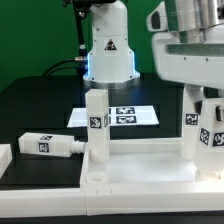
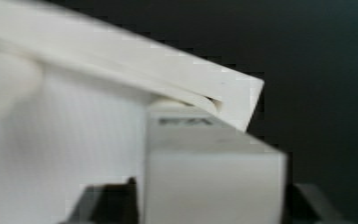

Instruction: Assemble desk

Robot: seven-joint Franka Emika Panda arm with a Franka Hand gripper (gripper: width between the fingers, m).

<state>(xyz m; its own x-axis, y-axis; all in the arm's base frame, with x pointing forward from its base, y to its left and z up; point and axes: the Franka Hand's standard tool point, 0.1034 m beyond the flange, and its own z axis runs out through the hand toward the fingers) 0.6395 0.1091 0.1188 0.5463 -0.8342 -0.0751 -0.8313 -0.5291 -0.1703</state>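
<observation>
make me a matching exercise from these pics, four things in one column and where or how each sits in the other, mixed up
Things:
1 top
2 loose leg
3 marker board
4 tool

Places:
a flat on the table behind the top
b over the upright leg at the exterior view's right
c nearest the camera, with a leg standing at its corner
d on its side on the table

Pairs: 1-c, 2-d, 3-a, 4-b

black table (image 1: 30,108), flat white marker board (image 1: 135,115) with tags lying on it, green backdrop (image 1: 30,40) behind
</observation>
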